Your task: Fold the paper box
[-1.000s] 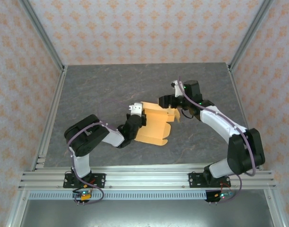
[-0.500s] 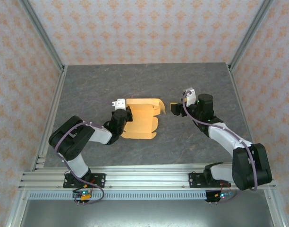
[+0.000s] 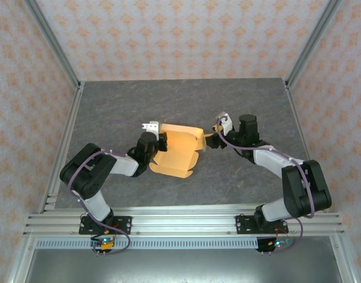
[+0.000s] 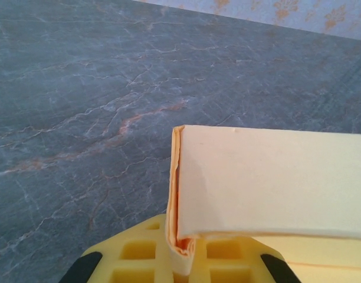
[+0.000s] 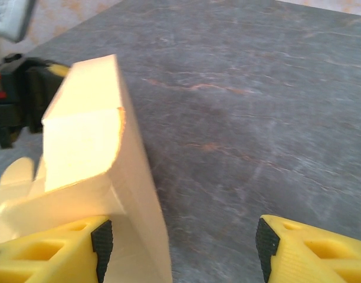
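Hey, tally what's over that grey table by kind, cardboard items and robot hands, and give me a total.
Paper box: 1
Robot hands: 2, the left hand clamped on the box's edge, the right hand open at its far flap
Total: 3

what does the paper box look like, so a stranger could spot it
On the grey marbled table, look between the left gripper and right gripper. The paper box is the half-folded cardboard sheet there, pinched by the left one. Only it is light orange-tan.
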You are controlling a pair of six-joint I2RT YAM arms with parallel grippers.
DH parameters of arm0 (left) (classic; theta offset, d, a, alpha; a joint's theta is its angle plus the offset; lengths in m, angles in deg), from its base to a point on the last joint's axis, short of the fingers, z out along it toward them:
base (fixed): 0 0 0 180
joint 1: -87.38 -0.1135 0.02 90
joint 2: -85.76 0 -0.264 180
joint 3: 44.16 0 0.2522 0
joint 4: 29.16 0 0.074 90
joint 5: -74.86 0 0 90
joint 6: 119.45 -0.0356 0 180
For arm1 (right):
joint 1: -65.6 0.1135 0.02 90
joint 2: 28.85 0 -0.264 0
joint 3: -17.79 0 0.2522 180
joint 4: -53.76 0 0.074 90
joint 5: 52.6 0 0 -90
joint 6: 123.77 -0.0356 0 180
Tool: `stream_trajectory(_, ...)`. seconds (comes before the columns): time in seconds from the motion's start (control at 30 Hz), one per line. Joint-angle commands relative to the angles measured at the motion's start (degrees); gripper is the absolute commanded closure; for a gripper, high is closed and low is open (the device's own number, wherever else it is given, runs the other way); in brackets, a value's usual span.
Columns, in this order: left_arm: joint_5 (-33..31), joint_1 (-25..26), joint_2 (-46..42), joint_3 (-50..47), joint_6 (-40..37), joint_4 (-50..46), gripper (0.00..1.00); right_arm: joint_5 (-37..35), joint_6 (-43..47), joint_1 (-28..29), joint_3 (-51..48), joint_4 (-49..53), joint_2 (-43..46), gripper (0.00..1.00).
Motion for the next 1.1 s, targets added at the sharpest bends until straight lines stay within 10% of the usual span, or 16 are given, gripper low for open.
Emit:
stream_trajectory(0.0, 3.4, -0.4, 1.7, 2.4, 0.8, -0.5, 1.00, 4.7, 4.3, 2.0, 1.7, 2.7, 0.0, 0.33)
stream_trajectory(0.5, 3.7, -0.4, 3.5, 3.4, 1.8, -0.3, 1.00, -2.7, 3.9, 8.6, 1.7, -1.9, -2.9, 0.47)
stream_trajectory(0.87, 8.7, -0.7, 1.4, 3.0, -2.0, -0.5, 1.00, 0.6, 12.4, 7.9, 2.0, 11.1, 6.5, 0.31)
stream_trajectory(1.07, 5.0, -1.0, 0.3, 1.7, -2.5, -0.1, 1.00, -13.2, 9.3, 6.9, -3.0, 4.5, 15.6, 0.30)
